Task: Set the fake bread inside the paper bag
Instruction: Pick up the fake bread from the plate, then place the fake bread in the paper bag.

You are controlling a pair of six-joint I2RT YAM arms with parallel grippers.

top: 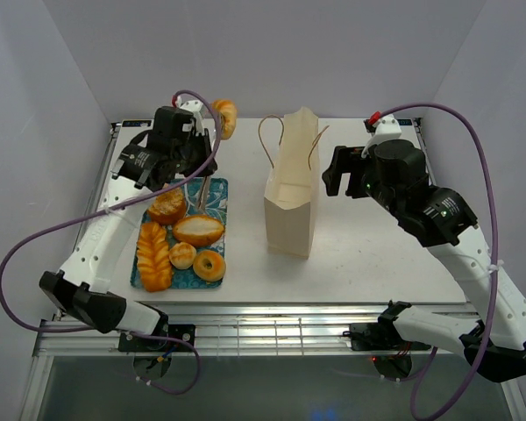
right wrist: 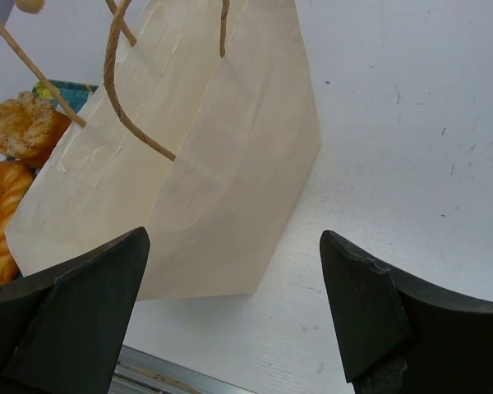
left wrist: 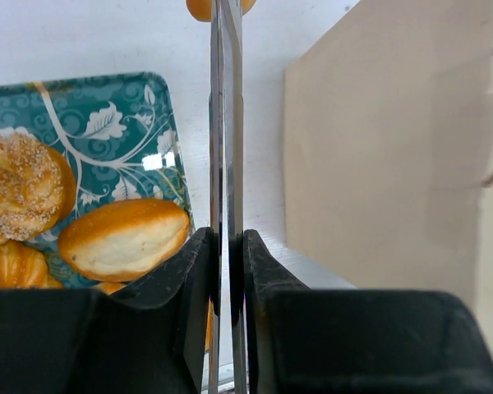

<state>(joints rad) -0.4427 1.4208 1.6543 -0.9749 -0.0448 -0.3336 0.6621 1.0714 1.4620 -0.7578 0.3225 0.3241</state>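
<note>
From above, the left gripper [top: 202,163] hangs over the far right corner of the tray [top: 219,198], clenched on a pair of tongs [top: 206,193] whose long axis runs near to far. At their far end, close to the far edge of the table [top: 386,246], sits the croissant [top: 223,116]. The paper bag [top: 289,210] stands upright mid-table, mouth up, to the right of that croissant and nearer, so the carry I expect goes rightward and a little nearer, then down past the cord handles [top: 272,140]. The left arm has the tool, so this looks like its job. The right gripper [top: 333,172] waits just beside the bag's right side, spread wide, holding nothing. Five more pastries [top: 198,230] lie on the tray. Left wrist now: both fingers [left wrist: 189,279] pinch the thin metal blades, which run straight up the picture between the tray's edge and the bag's wall. A sliver of golden crust peeks out at the top; pinched or merely behind the blades, I can't tell. Right wrist: open jaws frame the bag's creased side, with bare white table beyond and room to steady it. White walls [top: 272,53] close in on three sides.
</note>
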